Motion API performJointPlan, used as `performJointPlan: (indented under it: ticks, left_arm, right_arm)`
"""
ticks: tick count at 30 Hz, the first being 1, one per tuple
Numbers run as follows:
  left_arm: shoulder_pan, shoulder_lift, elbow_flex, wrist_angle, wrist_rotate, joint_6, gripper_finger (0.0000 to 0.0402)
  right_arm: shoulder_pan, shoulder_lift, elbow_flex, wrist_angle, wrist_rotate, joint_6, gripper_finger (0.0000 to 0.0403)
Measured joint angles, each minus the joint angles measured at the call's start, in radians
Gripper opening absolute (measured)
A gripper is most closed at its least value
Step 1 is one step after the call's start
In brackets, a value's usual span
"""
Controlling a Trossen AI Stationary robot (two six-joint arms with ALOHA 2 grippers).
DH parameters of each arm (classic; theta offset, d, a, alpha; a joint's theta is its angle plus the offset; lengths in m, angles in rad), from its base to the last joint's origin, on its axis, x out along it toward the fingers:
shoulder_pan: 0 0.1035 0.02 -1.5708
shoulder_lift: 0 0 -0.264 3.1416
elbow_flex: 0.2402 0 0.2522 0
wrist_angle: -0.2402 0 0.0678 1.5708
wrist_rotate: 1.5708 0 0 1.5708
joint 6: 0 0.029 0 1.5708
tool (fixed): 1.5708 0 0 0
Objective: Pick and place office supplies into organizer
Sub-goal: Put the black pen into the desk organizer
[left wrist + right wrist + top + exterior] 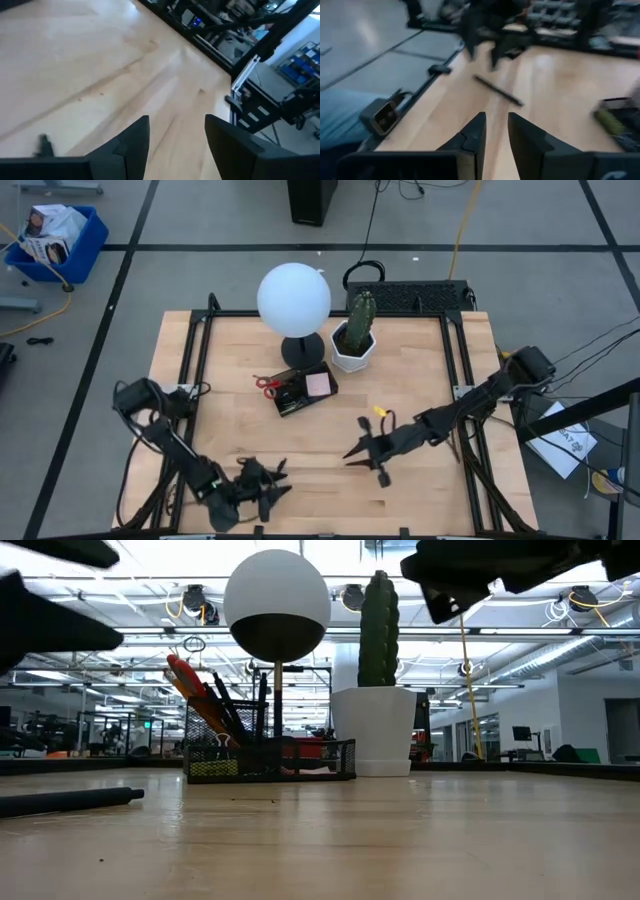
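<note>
Two grippers hang over the near half of the table (420,380); directions are read from the high view, with 12 o'clock at the far edge.

**Left gripper** (177,122): at 7 o'clock, close to the near edge. Its fingers (135,142) stand well apart. Only bare wood shows between them, and they hold nothing.

**Pen** (497,90): one slim black pen lies flat on the wood just beside the left gripper. In the low view it rests at the near left. Neither gripper touches it.

**Right gripper** (496,120): at 5 o'clock, nearer the centre than the left one, and aimed across the table toward the pen and the left gripper. Its fingers (472,137) leave a narrow gap that shows only tabletop. It grasps nothing.

**Organizer** (270,758): a black mesh tray just past the centre toward 11 o'clock, set slightly askew.
- The red scissors (267,383) sit at its 9 o'clock end, handles out over the rim.
- The pink pad (319,384) lies in its 3 o'clock end.
- In the low view, an orange pencil (200,700) and dark pens (225,700) lean upright in the left end.

**Lamp** (293,298): its round base stands just beyond the organizer at 12 o'clock, and the white globe hangs over it.

**Cactus pot** (353,352): a white pot just beside the lamp base at 1 o'clock, apart from the organizer.
</note>
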Motion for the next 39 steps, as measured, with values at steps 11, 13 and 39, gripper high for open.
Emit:
performJointPlan:
  ticks: [11, 13, 39]
  left_arm:
    - [-0.029, 0.176, 0.373, -0.768, 0.071, -0.364, 0.0195]
    - [-0.042, 0.200, 0.429, -0.880, 0.102, -0.439, 0.0195]
    - [-0.067, 0.398, 0.555, -1.127, 0.176, -0.690, 0.0136]
  right_arm:
    - [0.003, -0.084, -0.054, 0.015, 0.041, 0.001, 0.0073]
    - [0.003, -0.084, -0.054, 0.015, 0.042, 0.000, 0.0073]
    - [0.004, -0.083, -0.054, 0.019, 0.041, -0.042, 0.0073]
